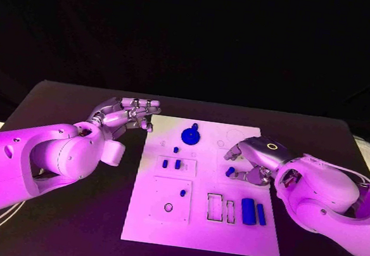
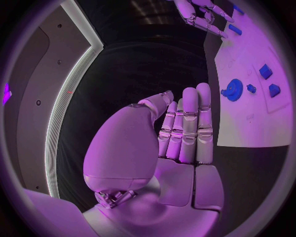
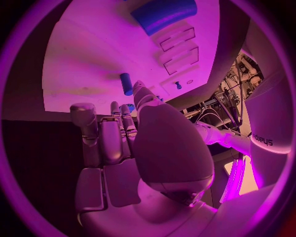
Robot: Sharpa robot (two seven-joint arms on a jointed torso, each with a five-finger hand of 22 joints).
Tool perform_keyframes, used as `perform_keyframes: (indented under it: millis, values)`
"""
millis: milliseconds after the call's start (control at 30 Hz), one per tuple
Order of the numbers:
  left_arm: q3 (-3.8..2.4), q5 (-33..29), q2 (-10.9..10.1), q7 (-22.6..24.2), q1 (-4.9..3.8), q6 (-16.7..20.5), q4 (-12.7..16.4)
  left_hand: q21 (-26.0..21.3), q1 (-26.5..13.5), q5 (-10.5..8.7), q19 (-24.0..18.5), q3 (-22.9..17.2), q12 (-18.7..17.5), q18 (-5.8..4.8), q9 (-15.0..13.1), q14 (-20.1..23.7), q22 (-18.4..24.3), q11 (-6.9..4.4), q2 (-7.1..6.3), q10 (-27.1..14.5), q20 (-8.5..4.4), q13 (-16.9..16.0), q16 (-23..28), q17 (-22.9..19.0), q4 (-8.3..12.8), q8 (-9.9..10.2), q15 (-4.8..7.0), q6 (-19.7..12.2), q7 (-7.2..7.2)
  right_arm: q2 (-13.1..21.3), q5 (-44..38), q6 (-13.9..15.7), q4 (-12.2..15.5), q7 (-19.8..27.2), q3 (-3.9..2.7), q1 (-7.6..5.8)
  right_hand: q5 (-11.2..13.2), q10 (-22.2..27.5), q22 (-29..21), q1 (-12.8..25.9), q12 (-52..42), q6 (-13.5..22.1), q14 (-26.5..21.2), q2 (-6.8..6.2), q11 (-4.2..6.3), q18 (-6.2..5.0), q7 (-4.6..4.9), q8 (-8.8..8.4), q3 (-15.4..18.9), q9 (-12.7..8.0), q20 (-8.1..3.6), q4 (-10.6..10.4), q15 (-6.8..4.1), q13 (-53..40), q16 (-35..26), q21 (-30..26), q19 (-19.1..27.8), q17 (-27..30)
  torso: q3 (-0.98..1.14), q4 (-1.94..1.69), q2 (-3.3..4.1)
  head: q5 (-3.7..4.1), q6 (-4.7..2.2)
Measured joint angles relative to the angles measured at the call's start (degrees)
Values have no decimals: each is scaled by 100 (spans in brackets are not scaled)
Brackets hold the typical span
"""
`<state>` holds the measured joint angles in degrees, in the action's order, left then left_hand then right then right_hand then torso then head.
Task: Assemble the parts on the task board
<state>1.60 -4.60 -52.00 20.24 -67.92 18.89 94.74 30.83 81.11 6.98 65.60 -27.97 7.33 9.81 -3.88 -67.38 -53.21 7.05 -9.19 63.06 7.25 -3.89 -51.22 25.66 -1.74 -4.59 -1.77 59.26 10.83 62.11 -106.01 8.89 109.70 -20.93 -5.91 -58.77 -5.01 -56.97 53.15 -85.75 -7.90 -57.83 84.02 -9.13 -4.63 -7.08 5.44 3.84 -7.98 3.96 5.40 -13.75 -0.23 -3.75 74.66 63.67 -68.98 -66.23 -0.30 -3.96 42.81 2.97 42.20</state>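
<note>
The white task board (image 1: 145, 225) lies in the middle of the table. It carries a blue gear (image 1: 192, 133), small blue pieces (image 1: 170, 163), a short peg (image 1: 183, 193) and two blue blocks (image 1: 253, 212) beside empty slots (image 1: 221, 208). My right hand (image 1: 255, 158) hovers over the board's right side. Its thumb and fingers are part open above and beside an upright blue peg (image 1: 231, 171) (image 3: 126, 84); the fingers do not touch it, but I cannot tell whether the thumb does. My left hand (image 1: 128, 115) (image 2: 185, 128) floats off the board's far left corner, fingers straight and holding nothing. The gear (image 2: 233, 90) lies ahead of it.
The black table (image 1: 69, 97) surrounds the board, with bare surface at the far side and on both flanks. My white forearms (image 1: 24, 158) cover the near left and near right of the table.
</note>
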Motion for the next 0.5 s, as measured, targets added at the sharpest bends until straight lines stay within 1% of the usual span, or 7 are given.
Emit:
perform_keyframes:
  millis: [100,133,200,267,300,433,500]
  values:
    - [0,0,-1,-1,1,-3,0,0,0,0,0,0,0,0,0,0,0,0,0,0,0,0,0,0,0,0,0,0,0,-12,-17,-106,-8,12,1,7,0,-168,28,-53,-62,-117,0,53,38,0,31,0,0,1,-29,0,0,0,0,0,-29,-38,0,-2,2,2,3]
    - [0,0,-2,-2,1,-4,0,0,0,0,0,0,0,0,0,0,0,0,0,0,0,0,0,0,0,0,0,0,0,-17,-21,-136,-15,15,1,10,0,-244,48,-92,-84,-164,0,92,45,-1,43,0,-4,1,-35,-4,0,0,3,0,-63,-53,-1,-3,2,3,4]
    - [0,0,-4,-2,1,-5,-2,0,0,0,0,0,0,1,0,0,0,0,0,0,0,0,0,0,0,0,0,0,0,-33,-26,-189,-33,22,2,14,0,-339,73,-128,-106,-208,0,128,50,-1,43,0,-56,1,-16,-13,0,0,35,3,-82,-66,-1,-3,2,3,5]
    - [0,0,-5,-3,2,-6,-3,0,0,0,0,0,0,0,0,0,0,0,0,0,0,0,0,0,0,0,0,0,0,-55,-28,-241,-51,31,2,19,0,-433,113,-178,-106,-296,0,178,57,-1,52,0,-107,9,-38,-24,0,0,42,48,-109,-90,-1,-3,3,3,7]
    - [0,0,-5,-3,2,-6,-3,0,0,0,0,0,0,0,0,0,0,0,0,0,0,0,0,0,0,0,0,0,0,-66,-29,-262,-58,36,2,20,0,-487,137,-213,-106,-338,0,213,60,0,52,0,-144,10,-25,-25,0,0,70,69,-136,-106,-1,-3,3,3,8]
    - [1,0,-5,-4,3,-8,-3,0,0,0,0,0,0,0,0,0,0,0,0,0,0,0,0,1,0,0,0,0,0,-102,-29,-330,-85,56,3,25,130,-665,234,-305,-106,-485,0,309,94,0,63,34,-289,19,-37,-26,0,7,113,144,-191,-159,-1,-3,3,3,12]
    - [1,0,-4,-5,3,-9,-4,0,0,0,0,0,0,0,0,0,0,0,0,0,0,0,0,1,0,0,0,0,0,-117,-29,-361,-104,65,3,27,149,-783,307,-361,-105,-573,-1,367,105,0,73,39,-387,30,-49,-14,-42,8,144,210,-243,-197,-1,-3,4,3,16]
